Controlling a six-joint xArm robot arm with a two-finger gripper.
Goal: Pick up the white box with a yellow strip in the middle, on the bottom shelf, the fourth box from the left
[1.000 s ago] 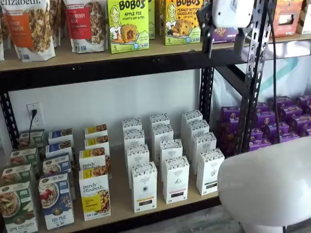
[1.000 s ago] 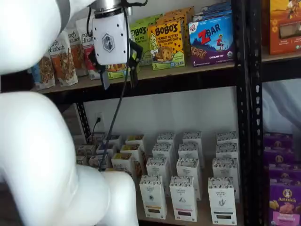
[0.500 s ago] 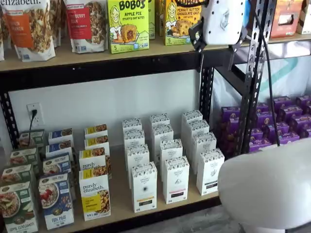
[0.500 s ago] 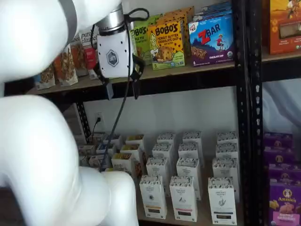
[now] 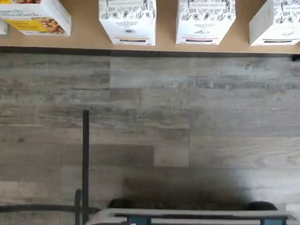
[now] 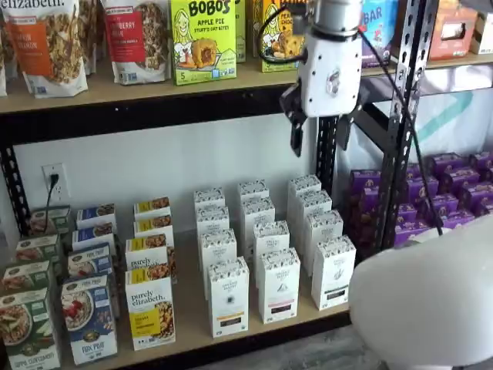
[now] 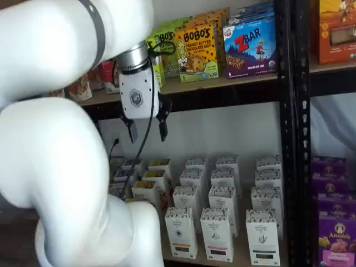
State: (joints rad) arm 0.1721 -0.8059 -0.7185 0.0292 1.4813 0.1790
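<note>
Fingers (image 6: 318, 132) apart, above white box (image 6: 229, 297)

"BOBO'S APPLE PIE" on green box (image 6: 202, 40), "ZBAR" on blue box (image 7: 250, 45), "ORGANIC PANTRY" on white carton (image 5: 127, 21)

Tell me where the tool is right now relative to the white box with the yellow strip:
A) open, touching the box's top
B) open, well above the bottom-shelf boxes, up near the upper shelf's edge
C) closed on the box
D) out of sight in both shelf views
B: in both shelf views the tool hangs by the upper shelf's rail with a plain gap between its black fingers, clear of the white box with a yellow strip on the bottom shelf.
</note>
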